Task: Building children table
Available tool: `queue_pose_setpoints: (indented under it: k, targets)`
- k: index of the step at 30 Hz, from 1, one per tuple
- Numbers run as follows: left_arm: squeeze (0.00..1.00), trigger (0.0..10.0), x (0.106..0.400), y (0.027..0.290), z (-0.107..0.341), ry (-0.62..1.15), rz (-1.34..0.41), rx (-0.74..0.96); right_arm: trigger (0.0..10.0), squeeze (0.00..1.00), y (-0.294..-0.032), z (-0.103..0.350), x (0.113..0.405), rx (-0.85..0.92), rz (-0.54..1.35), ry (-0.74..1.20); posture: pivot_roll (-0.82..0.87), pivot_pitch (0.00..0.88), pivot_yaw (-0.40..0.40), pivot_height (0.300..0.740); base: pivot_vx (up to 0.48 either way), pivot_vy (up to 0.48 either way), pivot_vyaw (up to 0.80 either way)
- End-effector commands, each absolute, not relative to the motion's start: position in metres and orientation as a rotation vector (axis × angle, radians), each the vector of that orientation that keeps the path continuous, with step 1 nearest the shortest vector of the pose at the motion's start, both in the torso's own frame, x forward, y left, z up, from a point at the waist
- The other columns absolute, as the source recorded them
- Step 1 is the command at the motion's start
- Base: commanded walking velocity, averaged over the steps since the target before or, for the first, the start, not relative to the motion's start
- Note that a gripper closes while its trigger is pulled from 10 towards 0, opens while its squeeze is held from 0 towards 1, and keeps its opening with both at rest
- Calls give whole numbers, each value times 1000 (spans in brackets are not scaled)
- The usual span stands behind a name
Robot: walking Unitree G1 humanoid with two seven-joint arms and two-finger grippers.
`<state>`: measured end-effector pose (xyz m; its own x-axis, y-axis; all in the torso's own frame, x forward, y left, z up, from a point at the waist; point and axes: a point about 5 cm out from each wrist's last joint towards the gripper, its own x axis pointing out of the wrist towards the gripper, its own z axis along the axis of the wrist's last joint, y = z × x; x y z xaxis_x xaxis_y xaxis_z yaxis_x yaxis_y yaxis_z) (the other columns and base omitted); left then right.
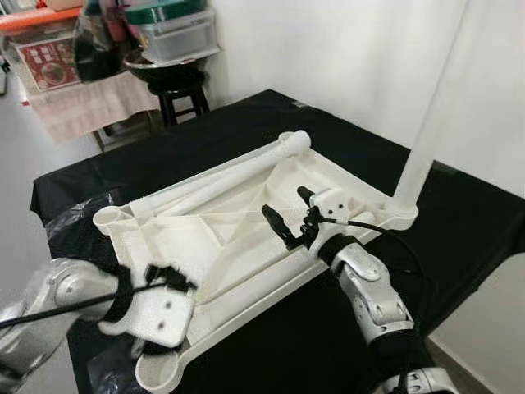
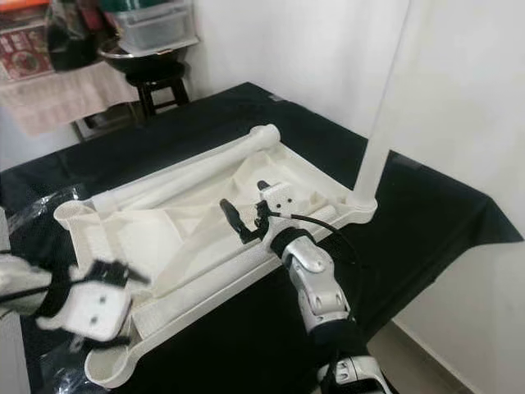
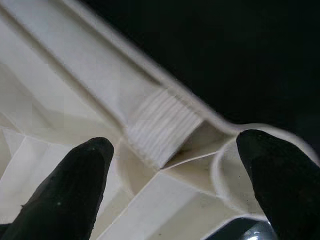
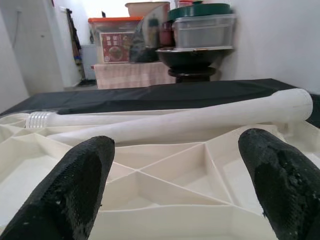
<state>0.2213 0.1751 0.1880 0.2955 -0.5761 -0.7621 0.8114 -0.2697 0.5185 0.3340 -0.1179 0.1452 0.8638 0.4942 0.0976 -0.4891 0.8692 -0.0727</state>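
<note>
A white plastic children's tabletop (image 1: 238,230) lies upside down on a table draped in black cloth (image 1: 459,222). One white leg (image 1: 422,156) stands upright in the near right corner socket. Two loose legs (image 1: 238,176) lie side by side along the tabletop's far edge. My right gripper (image 1: 285,201) hovers open over the ribbed middle of the tabletop, pointing at the loose legs (image 4: 200,117). My left gripper (image 3: 175,160) is open over the near left corner, with a ribbed threaded leg end between its fingers. Its white wrist block (image 1: 156,316) sits above the corner ring (image 1: 160,373).
A black stool (image 1: 180,90) carrying stacked containers stands beyond the table's far left corner, beside a cloth-covered shelf (image 1: 82,103). A white wall runs along the right. Crumpled clear plastic (image 1: 74,215) lies on the cloth at the left edge.
</note>
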Motion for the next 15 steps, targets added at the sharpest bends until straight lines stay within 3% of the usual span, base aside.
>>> queue_pose_setpoints:
  k: [1,8,15]
  targets:
    - [0,10000,215,176,188,279,-1401,1248,10000,0,-115,138,334,-64,524,-75,-91,0,62,740,0,0,0]
    - [0,10000,212,179,179,323,-1419,1245,10000,0,-114,134,333,-82,526,-60,-90,0,65,740,0,0,0]
    - [0,10000,226,195,173,344,-1295,1401,10000,0,-115,135,334,-75,513,-64,-88,0,71,740,0,0,0]
